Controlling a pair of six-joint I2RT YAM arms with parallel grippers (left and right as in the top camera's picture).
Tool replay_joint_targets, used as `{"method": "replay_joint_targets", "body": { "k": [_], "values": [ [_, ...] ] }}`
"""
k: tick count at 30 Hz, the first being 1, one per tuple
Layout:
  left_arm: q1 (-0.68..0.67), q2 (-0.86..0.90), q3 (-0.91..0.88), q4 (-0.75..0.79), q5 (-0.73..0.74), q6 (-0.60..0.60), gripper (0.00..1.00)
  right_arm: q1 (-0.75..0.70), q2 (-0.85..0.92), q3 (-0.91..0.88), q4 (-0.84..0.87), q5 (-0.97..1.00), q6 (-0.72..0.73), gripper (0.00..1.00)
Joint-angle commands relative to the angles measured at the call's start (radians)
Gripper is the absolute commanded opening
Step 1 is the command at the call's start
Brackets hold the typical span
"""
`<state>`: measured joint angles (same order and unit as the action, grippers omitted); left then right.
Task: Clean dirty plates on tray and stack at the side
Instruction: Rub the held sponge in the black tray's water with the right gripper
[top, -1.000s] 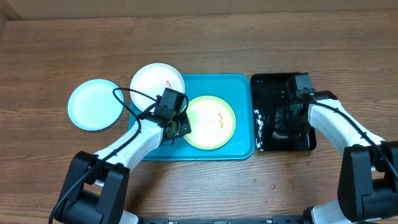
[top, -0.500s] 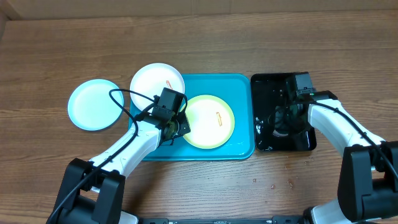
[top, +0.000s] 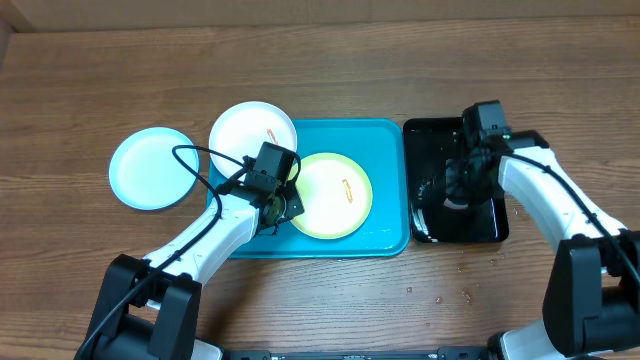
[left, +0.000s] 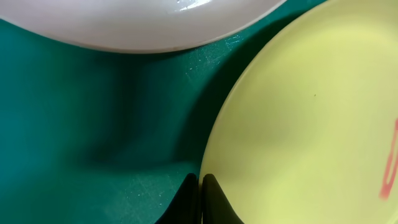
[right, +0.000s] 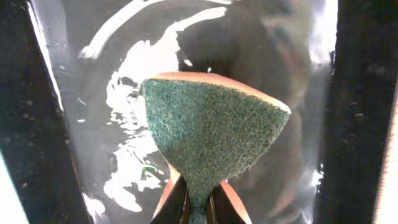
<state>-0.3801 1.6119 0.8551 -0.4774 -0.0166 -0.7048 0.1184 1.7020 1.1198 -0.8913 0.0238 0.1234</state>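
The yellow-green plate (top: 330, 195) lies on the turquoise tray (top: 388, 150) and bears a small orange smear. My left gripper (top: 290, 204) is shut on its left rim; in the left wrist view the jaws (left: 200, 182) pinch the plate's edge (left: 311, 124). The white plate (top: 253, 132), with a red smear, overlaps the tray's far-left corner and shows in the left wrist view (left: 143, 25). The pale blue plate (top: 150, 167) lies on the table to the left of the tray. My right gripper (top: 462, 185) is shut on a green sponge (right: 211, 130) over the black tray (top: 430, 140).
The black tray holds a wet, glossy film (right: 124, 155) and stands right beside the turquoise tray's right edge. Bare wood table (top: 330, 60) lies beyond and in front of both trays. A few small droplets (top: 440, 298) lie on the wood near the front.
The yellow-green plate has slid slightly left on the tray with my left gripper. My right arm has shifted and risen over the black tray with the sponge.
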Motion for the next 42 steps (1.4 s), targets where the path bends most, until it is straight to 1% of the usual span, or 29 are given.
{"method": "replay_joint_targets", "body": {
  "k": [1, 7, 15, 23, 28, 31, 33, 37, 38, 39, 40, 42],
  "values": [
    [0.002, -0.009, -0.002, -0.001, -0.038, -0.013, 0.04, 0.0, -0.002, 0.064, -0.029, 0.02, -0.031, 0.04],
    [0.002, -0.009, -0.002, -0.001, -0.046, 0.002, 0.04, 0.0, -0.002, 0.066, -0.055, -0.028, -0.08, 0.04],
    [0.0, 0.004, -0.002, -0.002, -0.046, 0.002, 0.04, 0.0, -0.002, 0.067, -0.054, -0.018, -0.091, 0.04],
    [0.0, 0.023, -0.002, 0.003, -0.043, 0.002, 0.04, 0.0, -0.002, 0.063, -0.08, -0.027, -0.066, 0.04],
    [0.0, 0.023, -0.002, 0.003, -0.043, 0.002, 0.06, 0.0, -0.002, 0.0, -0.047, -0.029, -0.034, 0.04],
    [0.0, 0.023, -0.002, 0.003, -0.043, 0.003, 0.14, 0.0, -0.002, -0.009, -0.03, -0.028, -0.022, 0.04],
    [0.0, 0.023, -0.002, 0.003, -0.043, 0.009, 0.17, 0.0, -0.002, 0.006, -0.031, -0.025, -0.023, 0.04],
    [0.0, 0.024, -0.002, 0.001, -0.043, 0.032, 0.18, 0.0, -0.002, 0.039, -0.054, -0.025, -0.023, 0.04],
    [0.0, 0.027, -0.002, -0.001, -0.043, 0.032, 0.17, 0.0, -0.002, 0.048, -0.062, -0.025, -0.023, 0.04],
    [0.0, 0.031, -0.002, -0.001, -0.043, 0.032, 0.14, 0.0, -0.002, 0.054, -0.066, -0.025, -0.023, 0.04],
    [0.0, 0.035, -0.002, -0.001, -0.043, 0.032, 0.09, 0.0, -0.002, 0.058, -0.066, -0.025, -0.023, 0.04],
    [0.0, 0.05, -0.002, 0.0, -0.042, 0.032, 0.06, 0.0, -0.002, 0.064, -0.066, -0.025, -0.023, 0.04]
  ]
}}
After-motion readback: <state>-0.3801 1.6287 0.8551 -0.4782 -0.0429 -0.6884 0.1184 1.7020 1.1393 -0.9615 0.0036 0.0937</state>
